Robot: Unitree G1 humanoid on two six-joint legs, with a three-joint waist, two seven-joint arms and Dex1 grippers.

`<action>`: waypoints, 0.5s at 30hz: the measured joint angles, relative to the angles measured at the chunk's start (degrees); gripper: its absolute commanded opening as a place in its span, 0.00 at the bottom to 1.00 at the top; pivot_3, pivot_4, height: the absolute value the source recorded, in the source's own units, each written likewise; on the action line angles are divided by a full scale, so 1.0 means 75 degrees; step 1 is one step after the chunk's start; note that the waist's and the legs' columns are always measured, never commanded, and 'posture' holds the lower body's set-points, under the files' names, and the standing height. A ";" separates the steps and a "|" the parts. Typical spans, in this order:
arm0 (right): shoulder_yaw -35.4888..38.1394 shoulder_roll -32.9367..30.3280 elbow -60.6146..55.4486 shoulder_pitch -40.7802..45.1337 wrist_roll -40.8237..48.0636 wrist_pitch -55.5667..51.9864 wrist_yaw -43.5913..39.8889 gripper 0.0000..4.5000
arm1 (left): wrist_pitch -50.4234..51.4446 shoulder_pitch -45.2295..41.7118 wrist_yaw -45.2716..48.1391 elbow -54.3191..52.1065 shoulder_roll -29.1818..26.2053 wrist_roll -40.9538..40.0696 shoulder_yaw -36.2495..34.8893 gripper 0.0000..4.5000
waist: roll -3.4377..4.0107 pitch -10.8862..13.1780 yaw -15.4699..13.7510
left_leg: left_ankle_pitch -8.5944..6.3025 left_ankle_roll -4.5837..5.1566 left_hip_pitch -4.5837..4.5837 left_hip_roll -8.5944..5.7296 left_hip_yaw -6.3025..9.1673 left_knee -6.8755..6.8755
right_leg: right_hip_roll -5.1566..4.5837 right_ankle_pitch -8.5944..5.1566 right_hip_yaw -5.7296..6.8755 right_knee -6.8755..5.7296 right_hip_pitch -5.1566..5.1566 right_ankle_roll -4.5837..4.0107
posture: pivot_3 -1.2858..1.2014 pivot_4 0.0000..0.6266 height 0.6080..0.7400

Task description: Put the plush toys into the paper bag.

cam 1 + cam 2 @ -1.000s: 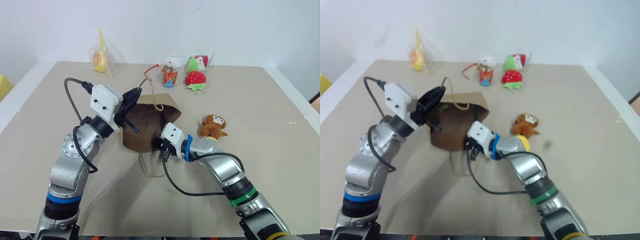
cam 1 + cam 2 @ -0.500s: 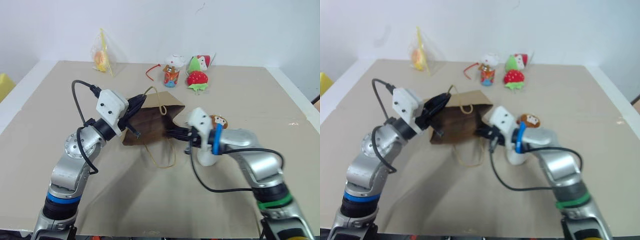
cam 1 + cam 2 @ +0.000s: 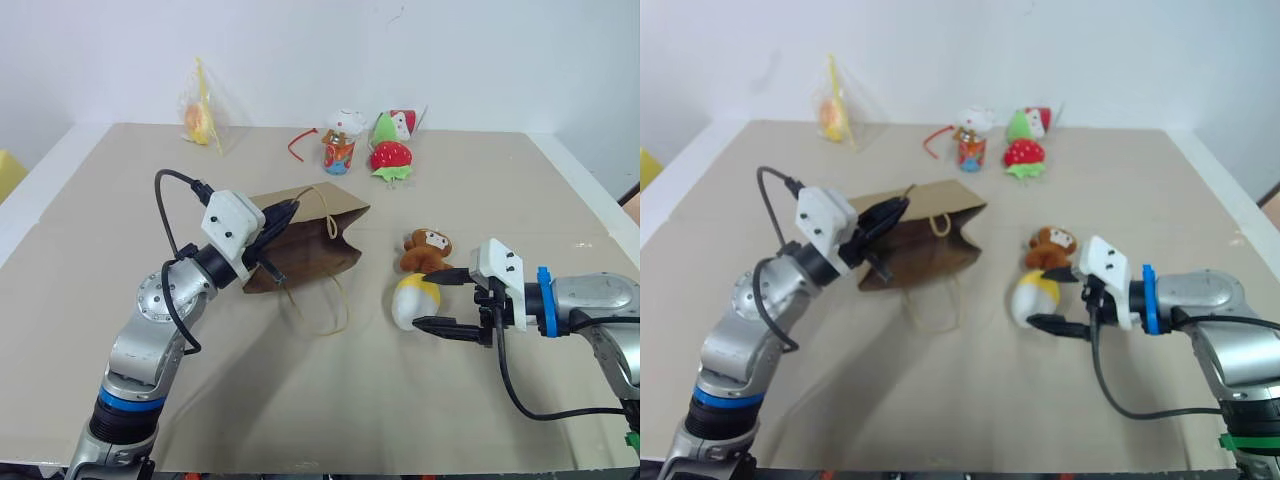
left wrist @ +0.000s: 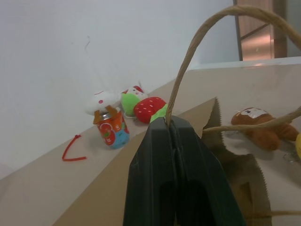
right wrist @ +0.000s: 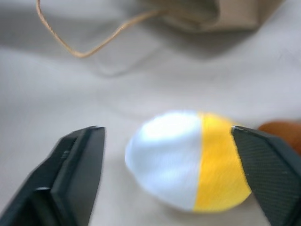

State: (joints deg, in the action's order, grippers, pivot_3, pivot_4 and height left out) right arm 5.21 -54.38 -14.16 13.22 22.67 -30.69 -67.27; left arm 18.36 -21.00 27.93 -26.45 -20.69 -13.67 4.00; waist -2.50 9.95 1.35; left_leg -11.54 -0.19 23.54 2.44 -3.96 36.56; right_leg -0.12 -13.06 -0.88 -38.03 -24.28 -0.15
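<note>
The brown paper bag (image 3: pixel 312 243) lies on its side mid-table, mouth toward me. My left gripper (image 3: pixel 277 214) is shut on the bag's upper rim where a tan cord handle (image 4: pixel 187 61) loops up; the other handle (image 3: pixel 318 312) trails on the table. A brown monkey plush (image 3: pixel 426 249) sits to the right of the bag. Just in front of it lies the white egg plush with a yellow end (image 3: pixel 413 301). My right gripper (image 3: pixel 425 297) is open, one finger on each side of the egg (image 5: pixel 188 160), with a gap showing only at the egg's white end.
Along the far edge stand a clear plastic bag with orange contents (image 3: pixel 203 118), a cup-shaped toy (image 3: pixel 340 143), a red strawberry plush (image 3: pixel 392 158), a green and red plush (image 3: pixel 397 125) and a red cord (image 3: pixel 300 143). The table's edges run close at left and right.
My right gripper left the bag's near edge, swung right and opened beside the egg plush, which its arm no longer covers. The bag's mouth now stands less open.
</note>
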 measured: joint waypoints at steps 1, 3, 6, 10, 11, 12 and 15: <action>-0.0054 0.0024 0.0103 0.0013 -0.0088 0.0126 0.0015 0.99 | 0.0010 0.0007 -0.0006 0.0000 0.0000 -0.0001 -0.0001 0.00 | 0.0000 0.0000 -0.0004 | 0.0001 0.0000 -0.0001 0.0000 0.0004 0.0001 | 0.0004 0.0000 0.0003 -0.0001 0.0003 0.0000 | 0.52 0.24 1.00; -0.0460 0.0311 0.0759 0.0153 -0.0592 0.0856 0.0176 0.99 | 0.0063 0.0010 -0.0015 -0.0009 0.0012 -0.0010 0.0004 0.00 | -0.0006 0.0002 -0.0004 | 0.0001 0.0000 -0.0013 0.0001 0.0003 0.0002 | 0.0008 0.0000 0.0002 -0.0001 0.0013 -0.0001 | 0.52 0.24 1.00; -0.0762 0.0581 0.1246 0.0239 -0.0983 0.1479 0.0326 0.99 | 0.0084 0.0012 -0.0016 -0.0017 0.0009 -0.0018 0.0003 0.00 | -0.0005 0.0002 -0.0009 | 0.0000 -0.0001 -0.0012 0.0001 -0.0002 0.0000 | 0.0007 -0.0001 -0.0003 -0.0001 0.0011 -0.0002 | 0.52 0.24 1.00; -0.0921 0.0714 0.1677 0.0430 -0.1340 0.2165 0.0457 0.73 | 0.0102 0.0011 -0.0023 -0.0023 0.0005 -0.0021 0.0002 0.00 | -0.0006 0.0002 -0.0018 | 0.0000 -0.0002 -0.0009 -0.0002 -0.0003 -0.0001 | 0.0003 -0.0003 -0.0003 0.0000 0.0012 -0.0002 | 0.52 0.24 1.00; -0.0974 0.0722 0.1718 0.0427 -0.1398 0.2281 0.0461 0.63 | 0.0103 0.0011 -0.0027 -0.0024 0.0005 -0.0021 0.0002 0.00 | -0.0005 0.0002 -0.0019 | 0.0000 -0.0001 -0.0009 -0.0003 -0.0003 -0.0001 | 0.0003 -0.0003 -0.0004 0.0000 0.0012 -0.0002 | 0.52 0.24 1.00; -0.1009 0.0745 0.1767 0.0419 -0.1454 0.2470 0.0460 0.52 | 0.0103 0.0011 -0.0034 -0.0025 0.0006 -0.0021 0.0002 0.00 | -0.0006 0.0002 -0.0020 | 0.0000 -0.0001 -0.0009 -0.0002 -0.0004 -0.0001 | 0.0002 -0.0003 -0.0004 0.0000 0.0012 -0.0001 | 0.52 0.24 1.00; -0.1009 0.0749 0.1769 0.0408 -0.1495 0.2682 0.0460 0.25 | 0.0104 0.0010 -0.0044 -0.0025 0.0006 -0.0021 0.0002 0.00 | -0.0006 0.0002 -0.0020 | 0.0000 -0.0001 -0.0012 -0.0002 -0.0004 -0.0001 | 0.0002 -0.0002 -0.0004 0.0000 0.0013 0.0000 | 0.52 0.24 1.00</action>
State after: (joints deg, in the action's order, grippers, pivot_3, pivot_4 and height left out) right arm -2.36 -48.77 -0.89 16.28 11.45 -10.58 -63.82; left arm 19.14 -20.92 27.60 -26.64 -20.65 -13.82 4.01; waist -2.54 9.97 1.20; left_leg -11.54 -0.20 23.45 2.42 -3.99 36.55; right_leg -0.10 -13.07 -0.92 -38.02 -24.18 -0.15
